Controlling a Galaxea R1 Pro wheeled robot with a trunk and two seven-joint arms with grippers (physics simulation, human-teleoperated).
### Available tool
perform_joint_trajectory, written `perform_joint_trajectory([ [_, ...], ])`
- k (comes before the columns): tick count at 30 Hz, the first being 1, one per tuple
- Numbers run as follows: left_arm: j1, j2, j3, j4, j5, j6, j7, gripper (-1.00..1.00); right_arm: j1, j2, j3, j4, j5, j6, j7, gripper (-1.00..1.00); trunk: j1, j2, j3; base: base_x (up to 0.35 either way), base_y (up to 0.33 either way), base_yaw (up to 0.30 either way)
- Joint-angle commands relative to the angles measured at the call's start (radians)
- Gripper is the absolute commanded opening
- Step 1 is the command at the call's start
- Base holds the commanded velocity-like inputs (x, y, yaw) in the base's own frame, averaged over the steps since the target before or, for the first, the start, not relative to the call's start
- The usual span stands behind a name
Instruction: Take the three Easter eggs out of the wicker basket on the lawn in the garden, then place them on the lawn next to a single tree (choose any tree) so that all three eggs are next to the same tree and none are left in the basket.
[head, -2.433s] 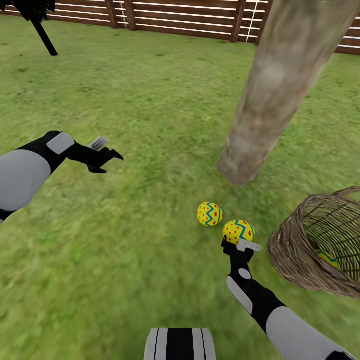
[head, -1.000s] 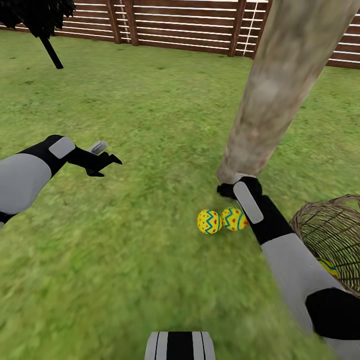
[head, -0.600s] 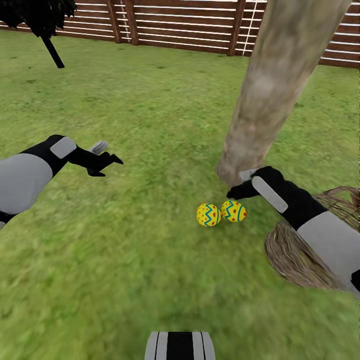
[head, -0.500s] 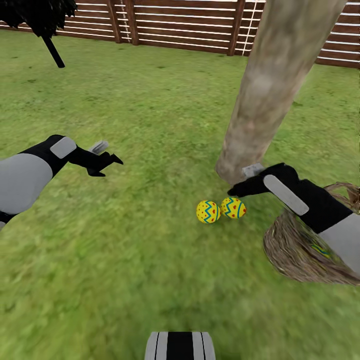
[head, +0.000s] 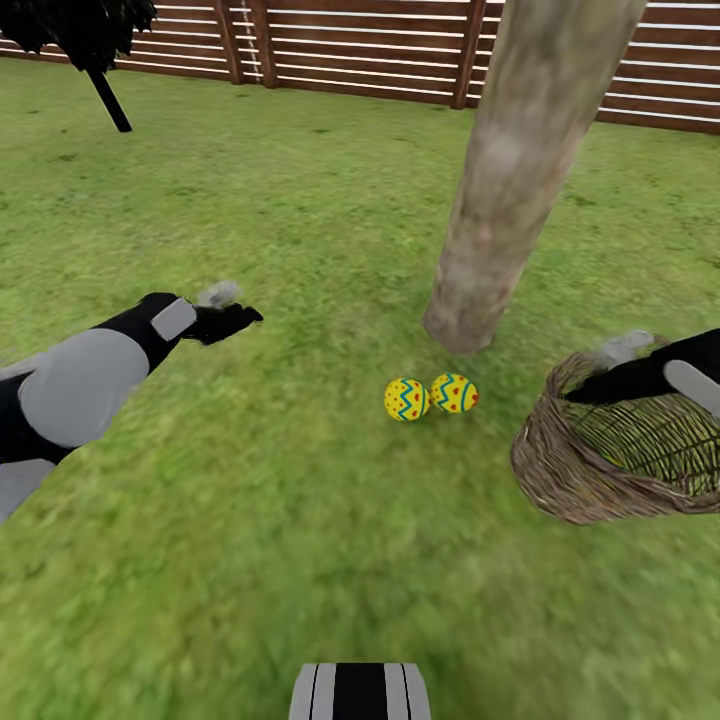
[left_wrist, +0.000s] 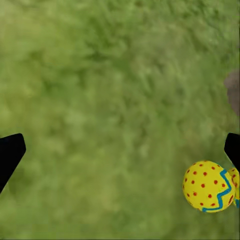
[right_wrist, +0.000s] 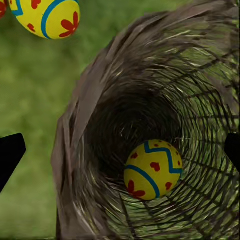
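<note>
Right gripper (head: 610, 375) has swung from beside the two placed Easter eggs (head: 430, 396) at the tree (head: 500, 200) over to the wicker basket (head: 560, 470) rim. My right wrist view shows its jaws spread wide, empty, with the third egg (right_wrist: 152, 169) deep inside, straight ahead; head view hides it. Left gripper (head: 235, 318) moving to the right, fingertips spread, empty.
</note>
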Motion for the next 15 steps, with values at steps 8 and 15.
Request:
perform_joint_trajectory([
  [8,0.223,-0.189,-0.002,-0.001,-0.093,-0.633,0.45,1.0,-0.003,0.002,0.004,0.051,0.055,0.002,-0.004,1.0,0.0,0.0,-0.001,-0.001,-0.001,0.0],
  [15,0.323,-0.28,-0.001,0.0,-0.254,-0.832,0.69,1.0,-0.003,0.019,0.006,0.094,0.072,0.002,-0.05,1.0,0.0,0.0,-0.001,0.0,0.0,0.0],
])
